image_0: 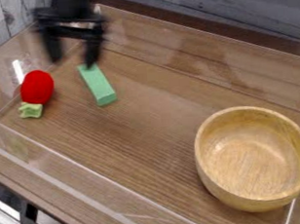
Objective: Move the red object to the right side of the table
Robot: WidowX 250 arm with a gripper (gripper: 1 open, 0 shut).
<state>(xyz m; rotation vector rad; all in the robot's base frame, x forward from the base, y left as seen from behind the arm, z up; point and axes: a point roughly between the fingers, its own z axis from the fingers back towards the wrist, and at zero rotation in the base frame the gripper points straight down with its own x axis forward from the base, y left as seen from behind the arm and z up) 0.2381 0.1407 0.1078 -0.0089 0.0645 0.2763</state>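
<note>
Your gripper point(72, 54) hangs with its jaws wide apart above the far left part of the table point(165, 103). Just beside it stands the green block point(98, 83), lying between the red object point(36, 87) and the open middle of the tabletop. You have wide free wood across the middle. On the right side, the wooden bowl point(255, 156) takes the near corner; the far right stays free. Low clear walls point(52, 161) close the edges.
</note>
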